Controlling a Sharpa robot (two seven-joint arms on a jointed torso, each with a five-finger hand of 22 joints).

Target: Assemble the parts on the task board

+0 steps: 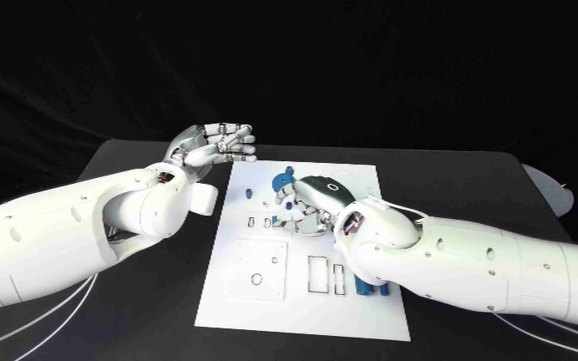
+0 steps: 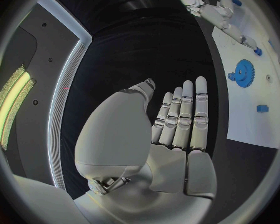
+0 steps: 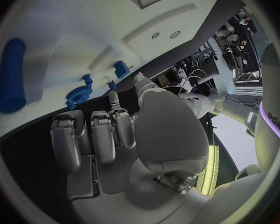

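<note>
My left robot hand [image 1: 217, 145] hovers off the left edge of the white rectangular task board [image 1: 259, 311] on the black desk [image 1: 482, 190], fingers straight together, holding nothing. A round blue toothed gear [image 2: 243, 73] lies on the board's far part. My right robot hand [image 1: 311, 202] reaches over mid-board; I cannot tell whether it holds anything. I judge a part pickup in progress, needing fine alignment next.

Blue gear [image 2: 243, 73] on white task board [image 1: 362, 311].

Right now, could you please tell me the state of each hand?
Left hand: open, fingers straight, holding nothing, beside the task board.
Right hand: over the board; cannot tell whether it holds anything.
</note>
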